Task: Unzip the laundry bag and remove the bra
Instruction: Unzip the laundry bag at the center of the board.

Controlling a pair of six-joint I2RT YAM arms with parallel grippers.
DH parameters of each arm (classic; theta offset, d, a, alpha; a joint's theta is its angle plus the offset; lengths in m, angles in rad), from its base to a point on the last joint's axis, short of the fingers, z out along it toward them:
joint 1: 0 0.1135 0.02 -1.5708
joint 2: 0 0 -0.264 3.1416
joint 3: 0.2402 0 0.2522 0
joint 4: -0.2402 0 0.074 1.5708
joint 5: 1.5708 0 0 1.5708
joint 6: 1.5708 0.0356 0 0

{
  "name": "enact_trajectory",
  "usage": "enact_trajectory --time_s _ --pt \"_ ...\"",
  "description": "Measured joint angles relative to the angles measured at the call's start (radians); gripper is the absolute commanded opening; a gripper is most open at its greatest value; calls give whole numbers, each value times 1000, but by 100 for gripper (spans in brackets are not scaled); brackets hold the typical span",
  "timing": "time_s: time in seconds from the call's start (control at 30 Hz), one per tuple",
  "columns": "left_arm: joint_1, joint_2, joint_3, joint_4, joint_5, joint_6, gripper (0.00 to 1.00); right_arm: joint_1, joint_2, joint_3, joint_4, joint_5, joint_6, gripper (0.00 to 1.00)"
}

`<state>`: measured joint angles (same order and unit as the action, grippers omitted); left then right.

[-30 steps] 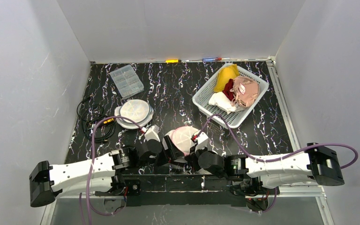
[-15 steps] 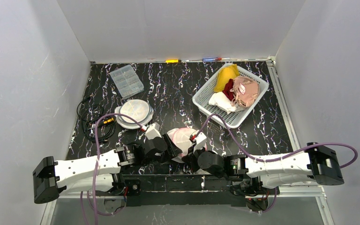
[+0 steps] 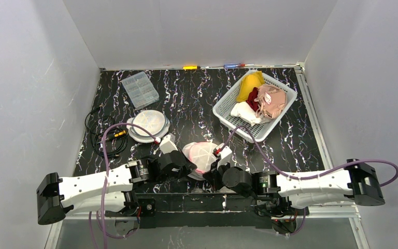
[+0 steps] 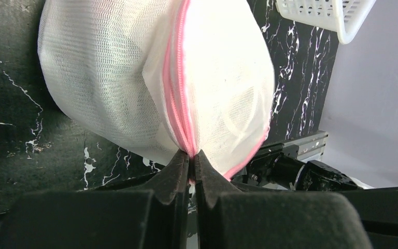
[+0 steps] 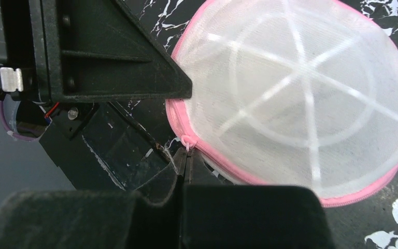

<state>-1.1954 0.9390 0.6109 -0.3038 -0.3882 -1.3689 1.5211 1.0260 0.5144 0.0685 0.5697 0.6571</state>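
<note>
Swinging in, left gripper (image 4: pixel 192 155) clamps pink seam (image 4: pixel 179 78) of laundry bag (image 4: pixel 109 78) at table (image 3: pixel 186 93) near edge; right gripper (image 5: pixel 186 158) pinches zipper pull (image 5: pixel 187 140). Unzipping begins; next: draw pull along seam.

- My left arm (image 3: pixel 90 187): white shell, black joint housings, black block at its outer end.
- My right arm (image 3: pixel 311 182): same white shell, black joints, black end block.
- One purple cable (image 3: pixel 103 155) on the left arm, and a second purple cable (image 3: pixel 342 165) on the right.
- A white camera housing (image 3: pixel 167 144) at each wrist.
- My left gripper (image 4: pixel 192 155): matte black wedge fingers, screws in the side plate.
- My right gripper (image 5: pixel 186 158): matte black, thin tapered tips.
</note>
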Motion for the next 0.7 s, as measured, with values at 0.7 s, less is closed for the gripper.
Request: enact_trajectory --time_s 0.7 --pt "22 -31 0 -3 0 71 0 6 -166 -23 -208 118 76 1"
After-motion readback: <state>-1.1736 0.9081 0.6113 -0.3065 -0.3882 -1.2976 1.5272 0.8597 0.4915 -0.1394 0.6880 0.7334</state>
